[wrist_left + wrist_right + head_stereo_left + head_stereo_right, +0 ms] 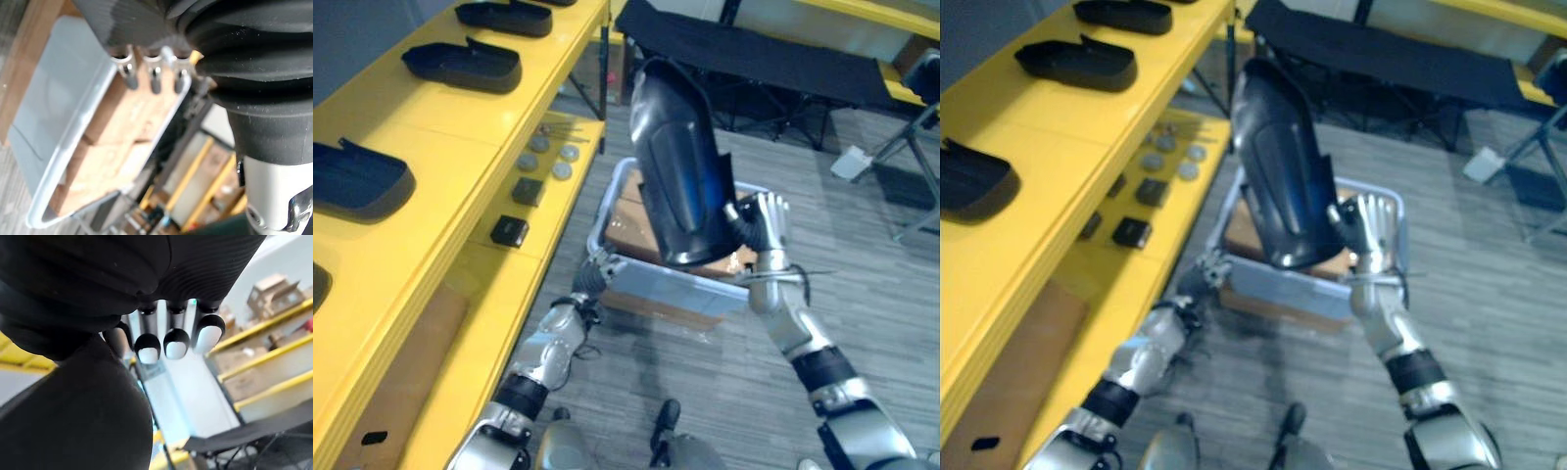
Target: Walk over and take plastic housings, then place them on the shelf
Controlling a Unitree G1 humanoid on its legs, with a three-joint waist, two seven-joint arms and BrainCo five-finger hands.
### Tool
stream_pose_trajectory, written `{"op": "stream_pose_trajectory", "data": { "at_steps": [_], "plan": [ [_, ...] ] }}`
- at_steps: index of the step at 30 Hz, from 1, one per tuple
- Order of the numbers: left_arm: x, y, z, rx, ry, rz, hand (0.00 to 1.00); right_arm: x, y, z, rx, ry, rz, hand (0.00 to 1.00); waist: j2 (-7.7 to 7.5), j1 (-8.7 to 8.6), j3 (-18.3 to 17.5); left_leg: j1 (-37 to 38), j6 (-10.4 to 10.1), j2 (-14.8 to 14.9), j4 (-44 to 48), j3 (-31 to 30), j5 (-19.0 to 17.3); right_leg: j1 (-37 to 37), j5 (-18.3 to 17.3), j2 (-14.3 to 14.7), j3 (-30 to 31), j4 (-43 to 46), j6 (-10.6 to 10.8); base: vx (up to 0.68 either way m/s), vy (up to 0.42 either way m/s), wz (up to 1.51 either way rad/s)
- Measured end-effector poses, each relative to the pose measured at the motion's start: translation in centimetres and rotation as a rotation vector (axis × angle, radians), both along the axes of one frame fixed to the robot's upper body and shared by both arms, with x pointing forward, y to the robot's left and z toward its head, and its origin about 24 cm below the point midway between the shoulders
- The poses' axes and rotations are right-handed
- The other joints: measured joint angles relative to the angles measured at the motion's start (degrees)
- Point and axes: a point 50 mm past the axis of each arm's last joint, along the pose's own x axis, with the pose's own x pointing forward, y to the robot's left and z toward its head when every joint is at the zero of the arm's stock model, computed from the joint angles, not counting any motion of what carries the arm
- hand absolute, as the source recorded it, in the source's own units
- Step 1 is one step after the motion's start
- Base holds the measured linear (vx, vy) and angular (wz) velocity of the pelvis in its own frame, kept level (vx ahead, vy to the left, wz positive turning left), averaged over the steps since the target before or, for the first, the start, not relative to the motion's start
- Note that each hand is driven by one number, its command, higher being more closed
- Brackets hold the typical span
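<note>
The right robot hand (pixel 766 227) is gripping a dark plastic housing (pixel 680 176), its fingers curling against the lower end. The housing is standing on end, slightly tilted, raised above a grey bin (pixel 675 289) that is holding cardboard boxes (pixel 626 230). The left robot hand (pixel 595 274) is sitting at the bin's near left corner, its fingers spread open. The yellow shelf (pixel 460 157) on the left is carrying further housings (pixel 465 64) on its upper level and small black blocks (pixel 510 231) lower down.
</note>
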Motion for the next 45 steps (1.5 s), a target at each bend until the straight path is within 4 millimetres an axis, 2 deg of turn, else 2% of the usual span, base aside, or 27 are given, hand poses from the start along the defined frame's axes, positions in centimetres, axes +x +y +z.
{"op": "stream_pose_trajectory", "data": {
  "at_steps": [6,12,23,24,32,38,45],
  "plan": [
    [0.0,-0.2,0.0,-0.007,0.002,-0.004,0.00,-0.7,1.2,-1.5,0.010,0.055,0.050,1.00,-0.05,-0.13,-0.41,0.29,0.01,-0.31,0.03,0.02,-0.01,0.43,0.06,0.00,0.02,-0.45,0.12,0.00,0.000,0.00],
    [-0.1,-0.8,0.2,-0.013,-0.003,-0.018,0.00,-1.5,2.8,-3.0,-0.037,0.091,0.125,1.00,0.23,-0.16,-2.97,0.11,0.12,-0.54,-0.01,-0.13,-0.08,0.55,0.20,-0.08,-0.02,-0.77,0.30,0.00,0.006,0.00],
    [-0.1,-0.8,0.3,-0.012,-0.003,-0.021,0.00,-1.7,3.0,-4.7,-0.040,0.164,0.121,1.00,0.25,-0.11,-3.00,0.10,0.06,-0.68,0.02,-0.86,0.09,0.68,0.20,-0.16,-0.68,-0.78,0.32,-0.01,0.010,0.02],
    [-0.1,-0.8,0.3,-0.012,-0.005,-0.022,1.00,-1.7,3.0,-4.8,-0.041,0.168,0.120,1.00,0.25,-0.11,-3.00,0.09,0.06,-0.68,0.02,-0.89,0.09,0.68,0.21,-0.16,-0.70,-0.79,0.32,0.00,0.000,0.00],
    [-0.1,-0.6,0.4,0.009,0.002,0.023,1.00,-2.4,3.0,-6.3,-0.042,0.222,0.117,1.00,0.33,-0.04,-3.12,0.12,0.04,-0.69,0.04,-1.18,0.07,1.36,0.31,-0.09,-1.23,-1.56,0.41,0.00,0.010,0.02],
    [0.2,0.1,0.6,0.064,-0.020,0.054,1.00,-2.5,3.4,-6.4,-0.038,0.217,0.134,1.00,0.33,-0.11,-3.12,0.15,0.04,-0.70,0.10,-1.15,0.06,1.36,0.31,-0.06,-1.20,-1.57,0.41,0.00,0.000,0.00],
    [0.0,0.4,-0.2,0.097,0.003,0.066,1.00,-2.5,3.6,-6.4,-0.030,0.214,0.137,1.00,0.32,-0.09,-3.12,0.18,0.05,-0.89,0.11,-1.14,0.06,1.37,0.33,-0.08,-1.19,-1.58,0.44,0.00,0.004,0.00]
  ]
}}
